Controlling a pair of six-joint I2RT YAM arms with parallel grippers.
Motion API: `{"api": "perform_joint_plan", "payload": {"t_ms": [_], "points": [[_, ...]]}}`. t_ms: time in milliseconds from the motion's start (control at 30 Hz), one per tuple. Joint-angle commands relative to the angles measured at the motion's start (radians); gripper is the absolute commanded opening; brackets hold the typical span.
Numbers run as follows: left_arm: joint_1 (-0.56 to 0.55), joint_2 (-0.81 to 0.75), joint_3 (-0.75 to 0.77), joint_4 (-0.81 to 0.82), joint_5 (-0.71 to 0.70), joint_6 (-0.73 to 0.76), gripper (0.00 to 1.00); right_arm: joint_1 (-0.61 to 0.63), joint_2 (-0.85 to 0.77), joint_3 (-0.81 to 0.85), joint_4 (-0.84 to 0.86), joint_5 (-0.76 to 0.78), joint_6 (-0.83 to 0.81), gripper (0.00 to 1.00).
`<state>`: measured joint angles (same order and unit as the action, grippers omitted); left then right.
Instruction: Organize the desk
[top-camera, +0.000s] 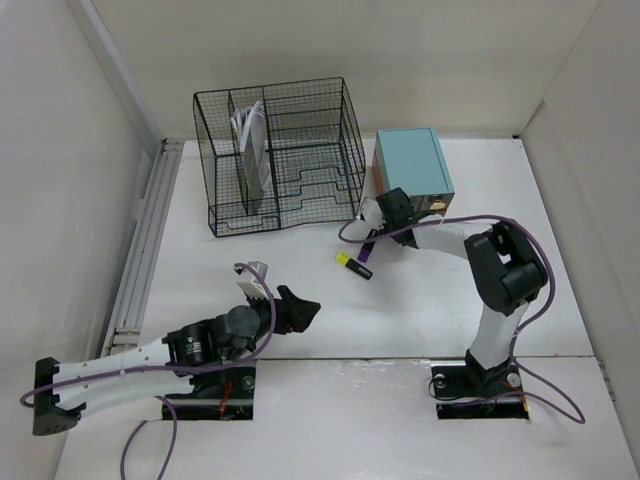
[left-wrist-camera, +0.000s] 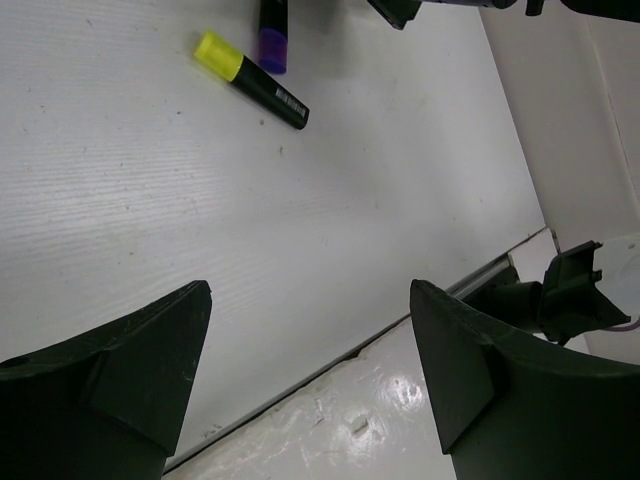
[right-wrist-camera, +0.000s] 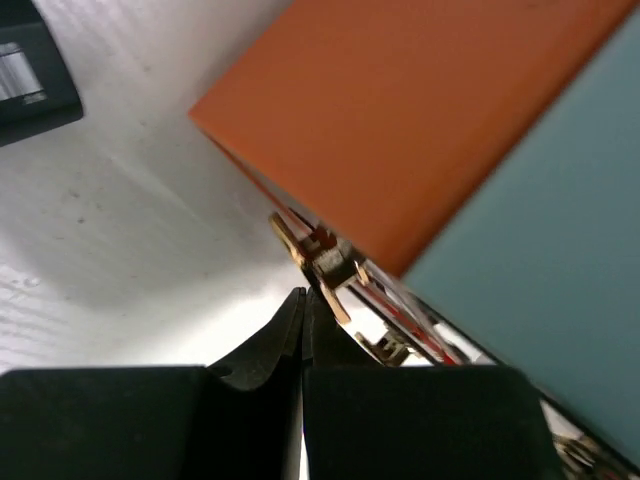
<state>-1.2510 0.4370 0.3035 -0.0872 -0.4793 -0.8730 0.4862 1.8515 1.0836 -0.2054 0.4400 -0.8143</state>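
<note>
– Two pens loose on the bench (top-camera: 200, 270), by our count: item one, a yellow highlighter (left-wrist-camera: 250, 78); item two, a purple marker (left-wrist-camera: 272, 35) just beside it. What else do we enter?

– Item three, a black wire-mesh organizer (top-camera: 280, 160) at the far side, with papers (top-camera: 250, 135) upright in its left compartment. Item four, a teal drawer box (top-camera: 412, 165) to the organizer's right, with an orange face (right-wrist-camera: 400, 110) and a brass pull (right-wrist-camera: 320, 255).

– And the bench itself?

– White and matte, with white walls around it. It lies under both arms and carries all four items.

– Tools?

– Left tool (left-wrist-camera: 310, 295): jaws wide apart with nothing between them, hanging over the near part of the bench, the pens ahead of it. Right tool (right-wrist-camera: 303, 300): fingers pressed together, gripping nothing that we can see, tips just below the brass pull. We cannot tell whether they touch it.

– Which step do we log?

– The drawer, in our judgement. The right tool is set at the pull, and neither pen is held.

– What does the next move call for?

– We would get a fingertip behind the pull, or part the fingers and pinch it, then draw straight out from the near face. The box looks light and may slide instead of opening, so we would pull slowly. The left tool is free for the highlighter.
</note>
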Motion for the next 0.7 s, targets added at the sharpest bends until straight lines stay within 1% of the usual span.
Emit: {"api": "perform_joint_plan", "payload": {"t_ms": [0, 67, 100, 167, 200, 233, 267, 300, 333, 367, 400, 433, 467, 500, 533, 567, 600, 633, 667], "points": [[-0.007, -0.020, 0.014, 0.010, -0.010, -0.004, 0.78, 0.020, -0.075, -0.025, 0.092, 0.010, -0.025, 0.00], [-0.007, -0.029, 0.005, 0.010, -0.010, -0.004, 0.78, 0.032, -0.145, -0.089, 0.080, -0.041, -0.042, 0.00], [-0.007, -0.040, 0.005, 0.010, -0.010, -0.004, 0.78, 0.041, -0.219, -0.106, 0.080, -0.056, -0.042, 0.00], [-0.007, -0.040, 0.005, 0.010, -0.010, -0.004, 0.78, 0.041, -0.296, -0.131, 0.043, -0.167, -0.052, 0.00], [-0.007, -0.040, 0.005, 0.010, -0.010, -0.004, 0.78, 0.041, -0.377, -0.131, -0.006, -0.231, -0.072, 0.00], [-0.007, -0.040, 0.005, 0.010, -0.010, -0.004, 0.78, 0.041, -0.418, -0.131, -0.061, -0.383, -0.083, 0.00], [-0.007, -0.040, 0.005, 0.010, -0.010, -0.004, 0.78, 0.032, -0.460, -0.131, -0.165, -0.452, -0.092, 0.00], [-0.007, -0.040, 0.005, 0.010, -0.010, -0.004, 0.78, 0.032, -0.503, -0.119, -0.222, -0.527, -0.133, 0.02], [-0.007, -0.040, 0.005, 0.010, -0.010, -0.004, 0.78, 0.022, -0.596, -0.119, -0.259, -0.609, -0.134, 0.10], [-0.007, -0.040, 0.005, 0.023, -0.001, -0.004, 0.78, 0.022, -0.717, -0.172, -0.221, -0.610, -0.088, 0.31], [-0.007, -0.040, 0.005, 0.023, -0.001, 0.005, 0.78, 0.003, -0.718, -0.172, -0.179, -0.610, -0.060, 0.45], [-0.007, -0.031, 0.005, 0.036, -0.001, 0.005, 0.78, -0.021, -0.850, -0.241, -0.122, -0.625, -0.021, 0.70], [-0.007, -0.030, 0.005, 0.049, -0.001, 0.005, 0.78, -0.047, -0.914, -0.281, -0.061, -0.606, 0.031, 1.00], [-0.007, -0.017, 0.005, 0.049, -0.001, 0.014, 0.78, -0.099, -0.966, -0.319, 0.086, -0.550, 0.109, 1.00], [-0.007, 0.005, 0.017, 0.049, -0.001, 0.014, 0.78, -0.118, -1.004, -0.345, 0.121, -0.511, 0.247, 1.00], [-0.007, 0.015, 0.017, 0.049, -0.010, 0.014, 0.78, -0.127, -0.990, -0.320, 0.121, -0.479, 0.283, 1.00], [-0.007, 0.029, 0.032, 0.049, -0.010, 0.025, 0.78, -0.142, -0.959, -0.283, 0.042, -0.459, 0.320, 0.95], [-0.007, 0.041, 0.032, 0.058, -0.010, 0.025, 0.78, -0.158, -0.922, -0.242, -0.010, -0.474, 0.367, 0.70], [-0.007, 0.067, 0.045, 0.067, -0.010, 0.035, 0.77, -0.176, -0.840, -0.159, -0.062, -0.515, 0.441, 0.54]]}}
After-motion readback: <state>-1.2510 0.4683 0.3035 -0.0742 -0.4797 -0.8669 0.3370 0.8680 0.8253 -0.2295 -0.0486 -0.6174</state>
